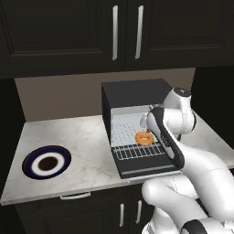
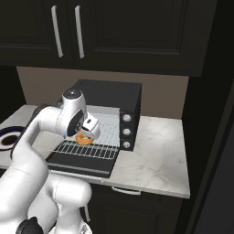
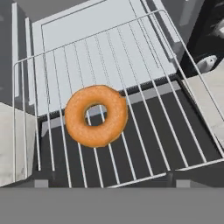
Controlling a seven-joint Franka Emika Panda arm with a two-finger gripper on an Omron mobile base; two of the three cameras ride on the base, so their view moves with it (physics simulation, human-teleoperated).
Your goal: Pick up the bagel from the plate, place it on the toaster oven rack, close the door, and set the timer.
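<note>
I am counting one bagel (image 3: 96, 116) lying on one toaster oven rack (image 3: 144, 131), one plate (image 1: 46, 162) sitting on the counter (image 1: 82, 141), three knobs (image 2: 126, 131) showing on one toaster oven (image 1: 135, 93), and two cabinet handles (image 1: 127, 32) hanging above.

The bagel (image 3: 96, 115) lies flat on the toaster oven rack (image 3: 144, 131), which extends out over the lowered door (image 1: 146, 170). The toaster oven (image 1: 132, 93) stands at the back of the surface (image 1: 82, 141); the plate (image 1: 46, 162) rests well to its left, near the front edge.
</note>
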